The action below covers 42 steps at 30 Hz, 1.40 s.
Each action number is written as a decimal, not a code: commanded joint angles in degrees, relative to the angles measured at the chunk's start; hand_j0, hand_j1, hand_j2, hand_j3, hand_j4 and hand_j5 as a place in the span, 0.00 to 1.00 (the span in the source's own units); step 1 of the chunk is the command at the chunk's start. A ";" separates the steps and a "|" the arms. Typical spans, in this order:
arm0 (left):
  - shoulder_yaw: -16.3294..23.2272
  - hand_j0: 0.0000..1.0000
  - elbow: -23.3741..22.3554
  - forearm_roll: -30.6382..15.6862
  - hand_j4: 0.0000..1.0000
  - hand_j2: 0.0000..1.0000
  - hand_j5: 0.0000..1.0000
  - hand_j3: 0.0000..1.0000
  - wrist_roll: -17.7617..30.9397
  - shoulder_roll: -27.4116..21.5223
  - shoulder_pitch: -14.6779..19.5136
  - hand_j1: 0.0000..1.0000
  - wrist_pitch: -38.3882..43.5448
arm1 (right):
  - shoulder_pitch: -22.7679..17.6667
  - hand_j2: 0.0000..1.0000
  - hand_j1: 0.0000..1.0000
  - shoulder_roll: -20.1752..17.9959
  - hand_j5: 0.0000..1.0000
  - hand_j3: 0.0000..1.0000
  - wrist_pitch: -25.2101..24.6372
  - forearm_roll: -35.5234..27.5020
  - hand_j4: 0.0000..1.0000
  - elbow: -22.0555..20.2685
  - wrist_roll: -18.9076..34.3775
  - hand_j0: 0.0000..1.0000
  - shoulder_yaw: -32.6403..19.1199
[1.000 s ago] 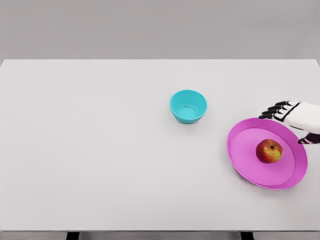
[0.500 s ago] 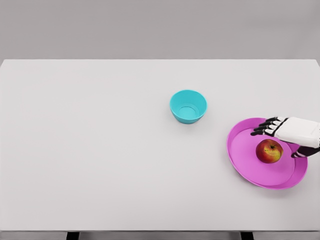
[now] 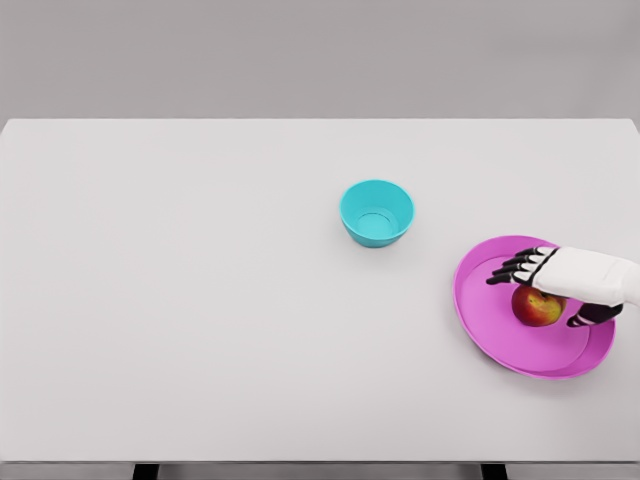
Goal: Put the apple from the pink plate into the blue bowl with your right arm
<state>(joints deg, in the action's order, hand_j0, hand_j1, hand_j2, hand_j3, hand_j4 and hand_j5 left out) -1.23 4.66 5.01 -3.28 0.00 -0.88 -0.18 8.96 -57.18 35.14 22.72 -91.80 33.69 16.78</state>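
Table [image 3: 200,330], white and wide, fills the near ground of the head view, with nothing on its left half. To the near right sits the pink plate [image 3: 485,320], and on it, right of centre, rests the apple [image 3: 535,310], red with a yellow flush. The right hand [image 3: 560,283] hangs directly over the fruit, its arm entering from the picture's right edge. Dark fingers [image 3: 510,270] reach out past the apple toward the plate's far-left rim, spread and only lightly bent; the thumb [image 3: 590,315] curls down on the apple's right side. The hand holds nothing: its fingers are not closed round the fruit, and whether the palm touches the apple's top cannot be told from this angle. Farther back and to the left, well apart from the plate, stands the blue bowl [image 3: 376,213], upright and empty. The left arm does not show.

The step in hand appears to be the grasp itself, so the task is barely begun. The main risk lies in the closing: the apple is round and smooth, and with the fingers lying beyond it rather than round it, an uneven squeeze could push it sideways and send it rolling across the shallow plate or over its low rim onto the table. A press from above could also tip or slide the plate. Later, the bowl is narrow; a release off centre could bounce the apple off its rim.
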 commanded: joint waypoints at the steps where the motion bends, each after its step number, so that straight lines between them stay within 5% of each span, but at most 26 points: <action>1: 0.00 1.00 0.00 0.00 1.00 1.00 1.00 1.00 0.03 0.00 0.00 1.00 0.00 | 0.00 0.97 0.97 0.05 0.97 0.97 -0.14 -0.31 0.97 -0.13 -0.03 0.97 0.27; 3: 0.00 1.00 0.00 0.00 1.00 1.00 1.00 1.00 -0.06 0.00 0.00 1.00 0.00 | 0.00 0.73 0.73 0.05 0.73 0.73 -0.14 -0.31 0.73 -0.13 -0.03 0.73 0.36; 5: 0.00 1.00 0.00 0.00 1.00 1.00 1.00 1.00 0.03 0.00 0.00 1.00 0.00 | 0.00 0.60 0.60 0.05 0.60 0.60 -0.14 -0.22 0.60 -0.13 0.06 0.60 0.88; 10: 0.00 1.00 0.00 0.00 1.00 1.00 1.00 1.00 0.03 0.00 0.00 1.00 0.00 | 0.00 0.46 0.46 0.05 0.46 0.46 -0.14 -0.22 0.46 -0.22 0.06 0.46 0.89; 22: 0.00 1.00 0.00 0.00 1.00 1.00 1.00 1.00 -0.06 0.00 0.00 1.00 0.00 | 6.06 0.46 0.46 1.01 0.46 0.46 -0.14 -0.22 0.46 0.31 0.06 0.46 0.80; 31: 0.00 1.00 0.00 0.00 1.00 1.00 1.00 1.00 0.03 0.00 0.00 1.00 0.00 | 12.57 0.46 0.46 8.31 0.46 0.46 -0.14 1.01 0.46 4.97 1.31 0.46 0.97; 42: 0.00 1.00 0.00 0.00 1.00 1.00 1.00 1.00 0.03 0.00 0.00 1.00 0.00 | 19.16 0.46 0.46 17.09 0.46 0.46 -0.14 1.97 0.46 5.67 1.31 0.46 3.69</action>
<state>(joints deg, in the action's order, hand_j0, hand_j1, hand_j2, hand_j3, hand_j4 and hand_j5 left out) -1.23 4.66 5.00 -3.27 0.00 -0.88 -0.18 28.65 -41.75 35.13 24.91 -86.44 34.98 19.27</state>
